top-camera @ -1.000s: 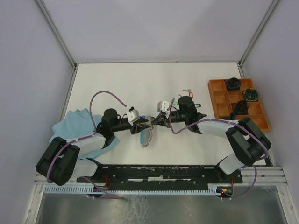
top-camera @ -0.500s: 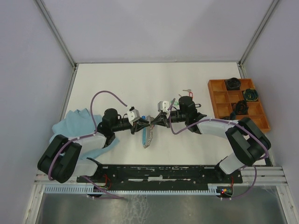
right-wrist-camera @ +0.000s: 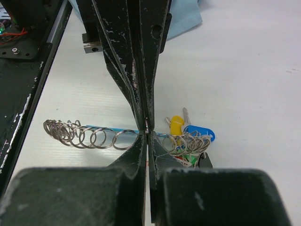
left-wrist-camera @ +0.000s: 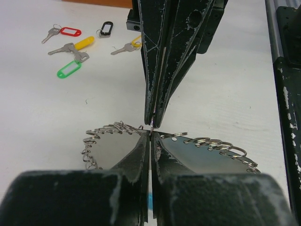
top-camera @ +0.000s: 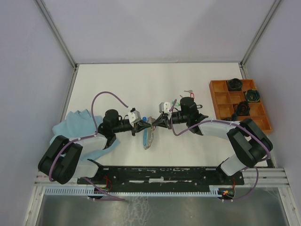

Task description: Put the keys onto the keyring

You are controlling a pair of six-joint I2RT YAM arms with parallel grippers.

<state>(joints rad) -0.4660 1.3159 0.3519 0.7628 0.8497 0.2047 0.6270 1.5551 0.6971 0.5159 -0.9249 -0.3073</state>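
While pinching keyring (right-wrist-camera: 106, 127) with left gripper (left-wrist-camera: 150, 134) and right gripper (right-wrist-camera: 146, 137), both clamped shut, looks partway: several keys (right-wrist-camera: 188, 136) seemingly bunched on it, loose keys (left-wrist-camera: 84, 43) lying on table (left-wrist-camera: 47, 117).

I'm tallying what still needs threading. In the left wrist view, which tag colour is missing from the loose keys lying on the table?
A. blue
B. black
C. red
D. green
A: the loose keys there show a red tag, a green tag, a black tag and a yellow tag; the blue tag shows only in the right wrist view, bunched by the keyring.
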